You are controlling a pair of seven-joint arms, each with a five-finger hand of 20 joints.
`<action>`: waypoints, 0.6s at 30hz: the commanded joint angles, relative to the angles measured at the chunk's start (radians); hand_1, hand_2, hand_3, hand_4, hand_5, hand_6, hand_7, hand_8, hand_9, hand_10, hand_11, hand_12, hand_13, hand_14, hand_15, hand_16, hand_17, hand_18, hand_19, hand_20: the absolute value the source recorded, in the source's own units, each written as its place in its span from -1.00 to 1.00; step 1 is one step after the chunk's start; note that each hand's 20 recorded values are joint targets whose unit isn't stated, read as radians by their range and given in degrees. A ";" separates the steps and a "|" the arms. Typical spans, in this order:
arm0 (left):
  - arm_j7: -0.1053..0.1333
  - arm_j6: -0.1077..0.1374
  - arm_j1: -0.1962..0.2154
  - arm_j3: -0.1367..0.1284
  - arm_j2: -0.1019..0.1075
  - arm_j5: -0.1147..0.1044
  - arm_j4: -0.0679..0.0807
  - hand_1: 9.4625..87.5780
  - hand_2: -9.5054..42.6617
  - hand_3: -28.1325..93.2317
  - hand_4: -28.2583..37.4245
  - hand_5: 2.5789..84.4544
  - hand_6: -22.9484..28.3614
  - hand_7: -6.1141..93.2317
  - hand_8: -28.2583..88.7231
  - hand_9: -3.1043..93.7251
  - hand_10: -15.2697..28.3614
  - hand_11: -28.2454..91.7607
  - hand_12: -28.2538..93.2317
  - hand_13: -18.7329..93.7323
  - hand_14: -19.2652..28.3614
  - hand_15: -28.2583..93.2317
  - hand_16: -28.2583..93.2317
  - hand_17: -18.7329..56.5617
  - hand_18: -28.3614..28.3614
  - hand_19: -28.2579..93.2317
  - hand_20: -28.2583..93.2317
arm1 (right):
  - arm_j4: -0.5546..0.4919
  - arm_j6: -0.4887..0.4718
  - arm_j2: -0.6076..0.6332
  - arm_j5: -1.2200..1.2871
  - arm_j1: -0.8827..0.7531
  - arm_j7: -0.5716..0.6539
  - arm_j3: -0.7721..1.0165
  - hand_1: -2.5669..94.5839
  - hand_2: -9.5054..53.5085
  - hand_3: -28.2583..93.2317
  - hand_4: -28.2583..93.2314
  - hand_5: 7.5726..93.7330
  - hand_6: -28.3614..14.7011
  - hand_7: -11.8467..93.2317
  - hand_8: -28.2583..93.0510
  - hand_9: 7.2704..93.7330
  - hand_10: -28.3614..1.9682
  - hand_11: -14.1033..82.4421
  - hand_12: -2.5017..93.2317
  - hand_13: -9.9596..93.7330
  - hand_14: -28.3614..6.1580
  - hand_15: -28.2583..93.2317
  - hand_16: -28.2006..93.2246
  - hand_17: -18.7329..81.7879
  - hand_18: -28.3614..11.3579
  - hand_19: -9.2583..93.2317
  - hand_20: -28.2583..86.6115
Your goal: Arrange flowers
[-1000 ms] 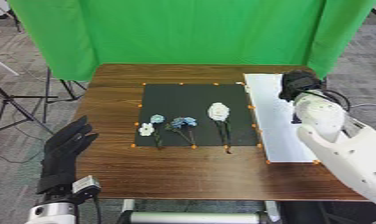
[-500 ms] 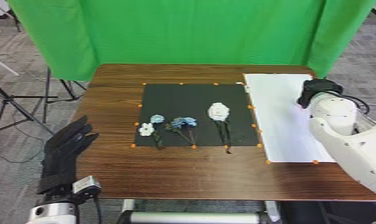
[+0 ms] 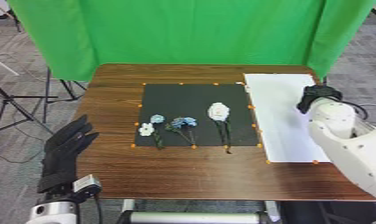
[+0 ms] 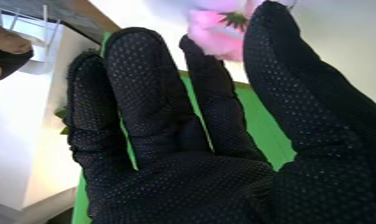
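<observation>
The right hand (image 4: 180,182) and left hand (image 3: 69,142) are both released, so the pink flower (image 4: 213,34) near the right one's fingertips probably wants a soft pinch low on its stem, sparing the petals, well away from the white bloom (image 3: 219,111) on the black mat (image 3: 177,99)

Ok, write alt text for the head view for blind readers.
White and blue flowers lie on a black mat beside a white sheet; the robot's right hand is by the sheet's right edge, the left hand at the table's left.
</observation>
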 commanded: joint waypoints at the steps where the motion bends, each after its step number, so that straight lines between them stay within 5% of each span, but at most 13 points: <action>1: -0.016 -0.008 -0.003 0.005 -0.012 0.007 0.003 -0.54 -0.44 0.85 -0.66 -0.12 0.28 -0.54 -0.71 -0.29 0.58 0.08 -0.46 -0.23 0.94 0.55 -0.83 -0.75 0.76 0.47 -0.48 | 0.009 0.110 0.005 -0.031 0.001 0.004 -0.048 -0.16 -1.00 0.85 -1.00 0.12 0.08 -0.44 -0.72 0.19 -0.29 -0.25 -0.59 0.42 0.17 0.66 -0.30 0.11 -0.54 1.00 -0.39; 6: -0.022 -0.015 -0.003 0.001 -0.020 0.015 0.003 -0.54 -0.44 0.85 -0.66 -0.12 0.28 -0.54 -0.71 -0.29 0.58 0.08 -0.45 -0.23 0.94 0.55 -0.83 -0.75 0.76 0.47 -0.48 | 0.019 0.158 0.012 -0.052 0.008 0.012 -0.081 -0.07 -1.00 0.82 -1.00 0.28 0.23 -0.38 -0.75 0.40 -0.03 -0.18 -0.59 0.52 0.28 0.63 -0.29 0.17 -0.51 1.00 -0.35; 9: -0.027 -0.020 -0.002 -0.003 -0.029 0.023 0.004 -0.54 -0.44 0.85 -0.66 -0.12 0.28 -0.54 -0.71 -0.29 0.58 0.08 -0.45 -0.23 0.94 0.55 -0.83 -0.75 0.76 0.47 -0.48 | 0.026 0.194 0.018 -0.059 0.015 0.015 -0.100 0.02 -1.00 0.73 -1.00 0.38 0.26 -0.33 -0.60 0.55 0.17 -0.27 -0.44 0.57 0.35 0.58 -0.24 0.20 -0.50 1.00 -0.33; 13: -0.025 -0.017 -0.001 -0.001 -0.023 0.018 0.003 -0.54 -0.44 0.85 -0.66 -0.12 0.28 -0.54 -0.71 -0.29 0.58 0.08 -0.45 -0.23 0.94 0.55 -0.83 -0.75 0.76 0.47 -0.48 | 0.028 0.217 0.023 -0.079 0.009 0.008 -0.105 0.14 -1.00 0.68 -1.00 0.56 0.35 -0.26 -0.57 0.79 0.41 -0.44 -0.23 0.66 0.44 0.53 -0.20 0.24 -0.47 1.00 -0.30; 18: -0.017 -0.010 -0.001 0.002 -0.015 0.009 0.003 -0.54 -0.44 0.85 -0.67 -0.12 0.29 -0.54 -0.71 -0.29 0.58 0.08 -0.45 -0.23 0.94 0.55 -0.83 -0.75 0.76 0.47 -0.48 | 0.024 0.251 0.032 -0.077 0.015 0.009 -0.117 0.18 -1.00 0.68 -1.00 0.65 0.41 -0.25 -0.55 0.89 0.49 -0.40 -0.16 0.72 0.46 0.52 -0.21 0.27 -0.48 1.00 -0.28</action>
